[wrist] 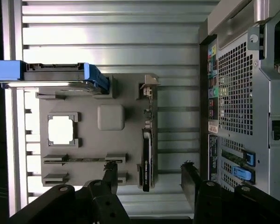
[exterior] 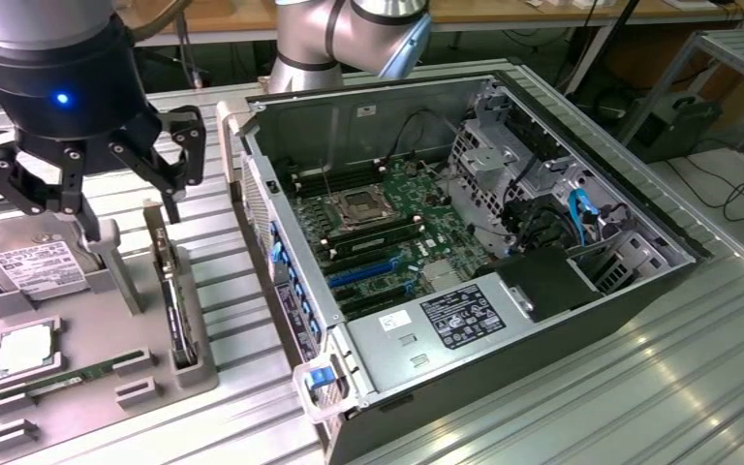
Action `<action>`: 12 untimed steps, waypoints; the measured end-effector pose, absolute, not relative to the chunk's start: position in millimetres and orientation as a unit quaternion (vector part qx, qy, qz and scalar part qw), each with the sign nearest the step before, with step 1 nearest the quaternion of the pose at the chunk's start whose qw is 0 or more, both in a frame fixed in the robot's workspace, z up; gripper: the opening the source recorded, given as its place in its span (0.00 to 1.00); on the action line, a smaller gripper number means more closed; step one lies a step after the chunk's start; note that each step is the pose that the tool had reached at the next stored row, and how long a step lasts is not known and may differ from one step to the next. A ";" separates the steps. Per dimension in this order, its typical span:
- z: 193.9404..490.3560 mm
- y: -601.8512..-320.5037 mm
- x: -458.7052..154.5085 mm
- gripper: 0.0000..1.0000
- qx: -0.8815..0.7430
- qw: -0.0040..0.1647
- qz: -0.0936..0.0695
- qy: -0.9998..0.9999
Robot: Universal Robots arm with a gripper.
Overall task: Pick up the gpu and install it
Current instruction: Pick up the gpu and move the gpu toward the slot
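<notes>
The gpu (exterior: 173,295) is a thin dark card standing on edge in a slot of the grey parts tray (exterior: 101,334), at the exterior view's left. My gripper (exterior: 131,221) hangs open well above the tray, over the card, holding nothing. In the wrist view the gpu (wrist: 146,156) appears as a narrow black slab with a pale metal bracket (wrist: 149,85) at one end. My gripper (wrist: 150,171) straddles it there, one dark fingertip (wrist: 112,171) on each side and apart from it. The open computer case (exterior: 476,242) lies beside the tray with its motherboard (exterior: 386,228) exposed.
The tray also holds a silver hard drive (exterior: 36,263) with blue end clips, a square processor (exterior: 23,351) and a slim green memory stick (exterior: 69,380). The case's perforated rear wall (wrist: 235,93) stands close beside the tray. Ribbed metal tabletop (exterior: 604,387) surrounds everything.
</notes>
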State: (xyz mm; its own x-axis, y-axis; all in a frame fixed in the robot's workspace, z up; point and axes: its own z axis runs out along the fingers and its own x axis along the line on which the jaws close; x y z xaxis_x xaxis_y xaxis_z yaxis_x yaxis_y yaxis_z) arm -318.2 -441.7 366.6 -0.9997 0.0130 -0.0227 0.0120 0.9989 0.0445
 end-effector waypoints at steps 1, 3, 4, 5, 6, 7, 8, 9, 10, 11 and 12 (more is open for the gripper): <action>364.7 -441.9 -318.2 0.66 0.006 0.012 0.022 1.000; 361.1 -442.3 -318.1 0.66 0.006 0.012 0.022 1.000; 359.0 -443.4 -318.1 0.66 0.006 0.011 0.022 1.000; 356.9 -445.1 -318.2 0.66 0.006 0.011 0.022 1.000; 354.9 -446.5 -318.2 0.66 0.006 0.011 0.022 1.000; 352.9 -447.8 -318.1 0.66 0.006 0.012 0.022 1.000; 351.1 -448.6 -318.1 0.66 0.006 0.012 0.022 1.000; 349.5 -448.7 -318.2 0.66 0.006 0.012 0.022 1.000; 347.7 -448.7 -318.2 0.66 0.006 0.012 0.022 1.000; 345.8 -448.7 -318.2 0.66 0.006 0.012 0.022 1.000; 344.0 -448.7 -318.2 0.66 0.006 0.012 0.022 1.000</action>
